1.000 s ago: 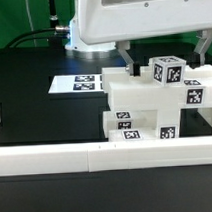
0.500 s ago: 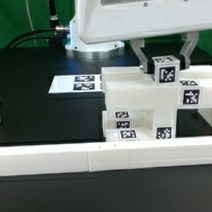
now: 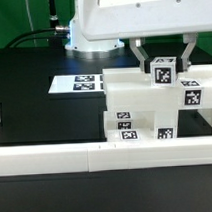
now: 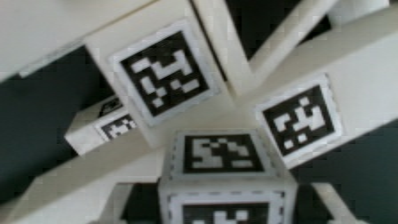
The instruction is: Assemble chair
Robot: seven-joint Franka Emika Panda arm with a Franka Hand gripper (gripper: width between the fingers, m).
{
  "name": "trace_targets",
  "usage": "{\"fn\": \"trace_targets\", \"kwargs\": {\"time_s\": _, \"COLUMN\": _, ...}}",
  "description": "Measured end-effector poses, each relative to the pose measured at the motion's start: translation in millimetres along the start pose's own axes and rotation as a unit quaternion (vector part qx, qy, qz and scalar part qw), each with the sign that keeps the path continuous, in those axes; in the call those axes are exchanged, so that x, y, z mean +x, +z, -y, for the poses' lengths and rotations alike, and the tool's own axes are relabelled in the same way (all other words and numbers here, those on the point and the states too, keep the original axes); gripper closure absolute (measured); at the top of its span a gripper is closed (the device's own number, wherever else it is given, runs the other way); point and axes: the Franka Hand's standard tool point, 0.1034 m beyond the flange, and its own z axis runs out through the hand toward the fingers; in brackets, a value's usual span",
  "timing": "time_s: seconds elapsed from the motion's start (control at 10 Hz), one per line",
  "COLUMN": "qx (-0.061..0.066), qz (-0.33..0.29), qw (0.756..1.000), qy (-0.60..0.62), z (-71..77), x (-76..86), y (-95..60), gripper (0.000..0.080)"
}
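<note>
- Gripper (image 3: pixel 164 63) of the white robot arm (image 3: pixel 130 18): two dark fingers (image 3: pixel 144 58) drawn narrow onto the square white tagged post (image 3: pixel 165 75), one on each side, both touching it.
- Post stands upright at the top of the small white plastic model chair (image 3: pixel 132 97), toward the exterior view's right.
- Wrist view: tagged end of the post (image 4: pixel 222 153) seen close up, with other tagged white parts beyond.
- Chair sits on the black table (image 3: pixel 34 117), just behind the long low white rail (image 3: pixel 76 155).
- Flat white marker board (image 3: pixel 78 83) lies farther back, on the exterior view's left.

The chair (image 3: pixel 133 93) is smooth plastic, the table (image 3: pixel 34 115) matt black.
</note>
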Motion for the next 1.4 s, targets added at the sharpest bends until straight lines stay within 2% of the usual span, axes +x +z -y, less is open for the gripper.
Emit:
{"fn": "trace_targets", "kwargs": {"time_s": 0.3, "qx": 0.006, "qz": -0.01, "qw": 0.985, "qy": 0.175, "z": 4.4, "x": -0.6, "y": 1.0, "gripper": 0.0515}}
{"fn": "trace_targets", "kwargs": {"time_s": 0.5, "qx": 0.008, "qz": -0.008, "qw": 0.974, "qy": 0.224, "z": 5.9, "x": -1.3, "y": 0.8, "gripper": 0.0515}}
{"fn": "trace_targets", "kwargs": {"time_s": 0.6, "qx": 0.007, "qz": -0.008, "qw": 0.978, "qy": 0.211, "z": 5.9, "x": -1.5, "y": 1.2, "gripper": 0.0515}}
{"fn": "trace_targets", "kwargs": {"time_s": 0.7, "qx": 0.008, "qz": -0.008, "qw": 0.981, "qy": 0.194, "z": 5.5, "x": -1.3, "y": 1.3, "gripper": 0.0416}}
{"fn": "trace_targets", "kwargs": {"time_s": 0.8, "qx": 0.009, "qz": -0.007, "qw": 0.984, "qy": 0.18, "z": 4.8, "x": -0.1, "y": 0.8, "gripper": 0.0234}}
{"fn": "trace_targets", "kwargs": {"time_s": 0.9, "qx": 0.008, "qz": -0.008, "qw": 0.992, "qy": 0.128, "z": 4.3, "x": 0.2, "y": 0.7, "gripper": 0.0234}}
{"fn": "trace_targets", "kwargs": {"time_s": 1.0, "qx": 0.007, "qz": -0.007, "qw": 0.998, "qy": 0.066, "z": 5.0, "x": -0.6, "y": 0.7, "gripper": 0.0167}}
{"fn": "trace_targets", "kwargs": {"time_s": 1.4, "qx": 0.005, "qz": -0.003, "qw": 0.995, "qy": -0.102, "z": 5.4, "x": 0.8, "y": -1.1, "gripper": 0.0151}}
